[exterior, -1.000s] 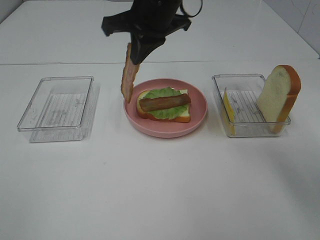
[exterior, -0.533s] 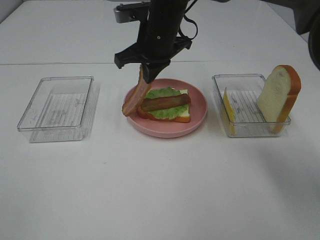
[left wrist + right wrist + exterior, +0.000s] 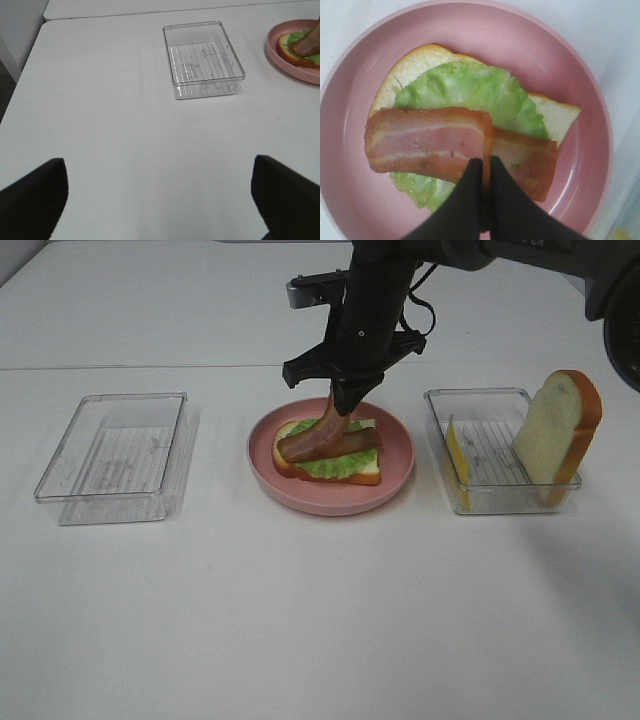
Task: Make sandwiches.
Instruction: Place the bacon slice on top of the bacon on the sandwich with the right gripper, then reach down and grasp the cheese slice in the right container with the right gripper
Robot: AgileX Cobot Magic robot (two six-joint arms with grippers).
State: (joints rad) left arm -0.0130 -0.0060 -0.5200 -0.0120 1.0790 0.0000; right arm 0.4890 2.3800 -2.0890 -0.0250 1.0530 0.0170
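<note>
Near the white table's (image 3: 300,620) left edge sits a clear, ribbed, rectangular plastic tray (image 3: 112,455). My left gripper (image 3: 157,162) hangs over bare tabletop, fingers spread wide, holding nothing. At the middle, a round glossy pink plate (image 3: 398,440) carries the sandwich (image 3: 367,470): spongy bread, crinkled green lettuce (image 3: 335,465) and a flat brown bacon strip (image 3: 352,444). My right gripper (image 3: 343,398) pinches tight a second strip (image 3: 328,422), bent, its lower end touching the sandwich. Toward the right edge, a matching tray (image 3: 510,498) props a bread slice (image 3: 555,430) and yellow cheese (image 3: 457,465). Two trays, two strips, two bread slices, one plate.
</note>
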